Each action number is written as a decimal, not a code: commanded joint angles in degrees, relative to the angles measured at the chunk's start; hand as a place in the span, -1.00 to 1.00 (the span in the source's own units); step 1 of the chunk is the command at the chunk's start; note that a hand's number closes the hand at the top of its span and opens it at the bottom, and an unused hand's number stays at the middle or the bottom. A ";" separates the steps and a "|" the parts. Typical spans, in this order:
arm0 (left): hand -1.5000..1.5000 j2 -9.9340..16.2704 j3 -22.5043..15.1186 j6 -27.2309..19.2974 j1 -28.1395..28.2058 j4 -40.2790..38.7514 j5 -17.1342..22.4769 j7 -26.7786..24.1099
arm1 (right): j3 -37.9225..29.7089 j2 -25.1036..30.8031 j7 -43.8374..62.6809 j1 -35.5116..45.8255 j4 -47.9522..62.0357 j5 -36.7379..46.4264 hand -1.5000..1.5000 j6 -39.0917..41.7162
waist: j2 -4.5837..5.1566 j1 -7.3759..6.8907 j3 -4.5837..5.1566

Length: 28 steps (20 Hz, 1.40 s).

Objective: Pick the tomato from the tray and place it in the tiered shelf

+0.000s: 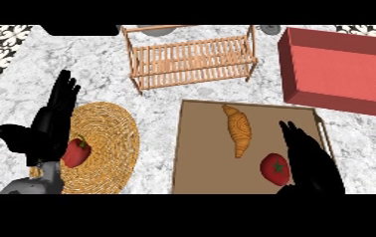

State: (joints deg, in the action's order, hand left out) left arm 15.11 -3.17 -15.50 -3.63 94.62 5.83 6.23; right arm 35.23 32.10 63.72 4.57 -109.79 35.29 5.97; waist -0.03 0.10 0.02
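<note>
Tomato on tray, shelf behind.
Red tomato (274, 169), green stem up, lies at brown tray's (206, 151) right side; slatted wooden tiered shelf (192, 58) stands upright beyond the tray, well apart.

Light was even and fairly bright across the marble counter (169, 109), with no glare anywhere. Shadows were faint: a soft dark edge lay along the tray (213, 176) at its left side, and the rack (192, 59) cast thin lines beneath its slats. Both hands, left (53, 119) and right (312, 161), read as flat black with almost no shading. Edges looked soft and slightly jagged throughout. Straight lines stayed straight toward the borders.
</note>
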 commanded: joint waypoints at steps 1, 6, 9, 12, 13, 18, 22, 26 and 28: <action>0.00 0.39 1.05 1.22 0.30 2.23 0.09 2.06 | -2.39 -3.45 2.32 0.84 4.59 2.78 -1.00 1.37 | 0.01 -0.26 -0.02; 0.00 -2.22 1.46 1.28 -0.04 1.17 -1.86 0.71 | -3.92 -6.96 -1.27 -2.48 3.68 6.84 -1.00 2.18 | 0.00 -0.09 -0.02; 0.00 0.38 6.06 5.36 -1.35 -0.33 1.53 1.64 | -4.81 -7.06 -4.40 -4.83 4.00 8.40 -1.00 1.97 | 0.00 0.02 -0.01; 0.00 -0.76 4.28 4.18 -1.79 3.41 -0.78 4.69 | -7.14 -8.25 -9.92 -5.95 9.83 9.26 -1.00 -0.94 | 0.00 -0.03 -0.03; 0.00 -1.67 3.53 3.80 -0.94 2.50 -2.00 3.40 | -3.24 -11.45 -6.01 -6.92 7.85 12.65 -1.00 -1.05 | -0.01 -0.02 -0.02; 0.00 -2.88 4.25 4.84 -0.35 0.86 -2.87 2.31 | -8.95 -12.38 -9.94 -4.97 11.74 8.19 1.00 4.29 | 0.02 -0.04 -0.02; 0.00 -2.95 4.25 4.02 -1.32 2.76 -3.63 4.16 | -3.57 -12.62 -13.29 -6.15 16.05 15.87 1.00 -0.01 | -0.01 -0.07 -0.03; 0.00 -6.51 1.36 2.19 -0.57 2.60 -6.03 2.52 | -2.13 -13.54 -13.91 -4.37 16.49 21.16 1.00 -1.79 | -0.01 -0.09 -0.03; 0.00 -4.31 2.75 4.47 1.49 4.96 -5.13 3.47 | -5.35 -14.87 -12.91 2.33 18.75 20.28 1.00 2.90 | 0.00 -0.51 -0.02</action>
State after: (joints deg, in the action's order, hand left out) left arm 11.32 0.64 -11.26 -4.17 96.99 1.72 9.19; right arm 29.66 19.14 50.14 2.37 -94.61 51.73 7.61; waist -0.42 -0.07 0.47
